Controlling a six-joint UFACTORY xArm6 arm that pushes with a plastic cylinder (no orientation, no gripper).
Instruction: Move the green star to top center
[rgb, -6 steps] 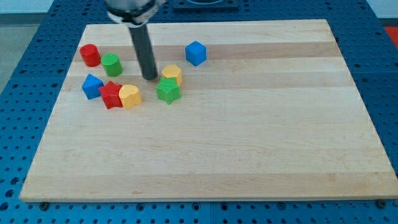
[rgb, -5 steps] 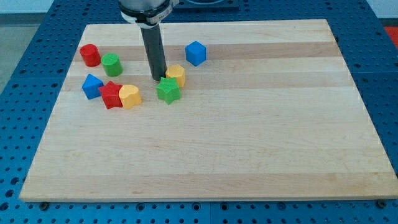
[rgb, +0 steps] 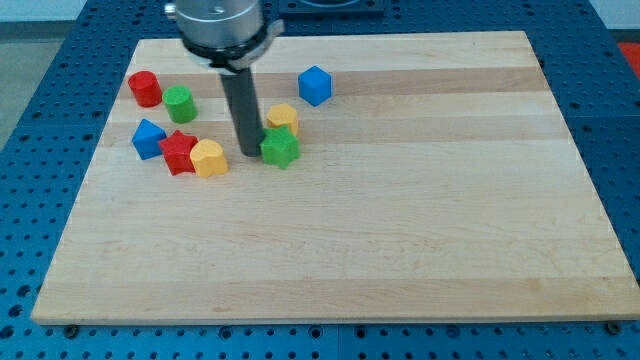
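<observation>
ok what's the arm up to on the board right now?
It is working on the green star, which is meant to go to top center. My tip sits right against the star's left side as the view shows it, between the star and the yellow block. Another yellow block sits just above the star, a blue cube further up. The star remains left of center, in the board's upper half.

The view's top edge crops the arm.
</observation>
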